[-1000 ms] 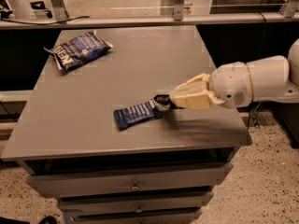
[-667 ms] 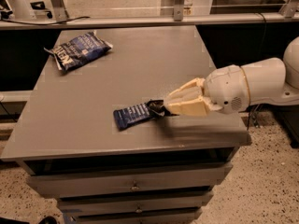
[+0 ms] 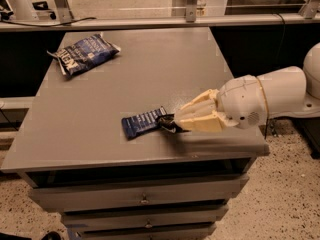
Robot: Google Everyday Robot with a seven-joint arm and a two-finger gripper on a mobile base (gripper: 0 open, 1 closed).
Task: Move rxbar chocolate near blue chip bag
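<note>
My gripper (image 3: 172,123) reaches in from the right, low over the front middle of the grey table (image 3: 150,74). Its cream fingers (image 3: 200,116) are opening around a small black thing, the rxbar chocolate (image 3: 166,123); only its dark end shows at the fingertips. That end touches or nearly touches the right end of a small dark blue bar wrapper (image 3: 142,123) lying flat on the table. The blue chip bag (image 3: 84,53), large and dark blue with white lettering, lies at the table's far left corner, well away from the gripper.
The table top sits on a cabinet with drawers (image 3: 145,199) below its front edge. My white arm (image 3: 270,96) hangs over the table's right edge. A metal rail and frame posts (image 3: 190,14) run behind the table. Speckled floor lies to the right.
My gripper has moved slightly left, with the black bar at its fingertips. The dark blue bar wrapper and the chip bag have not moved.
</note>
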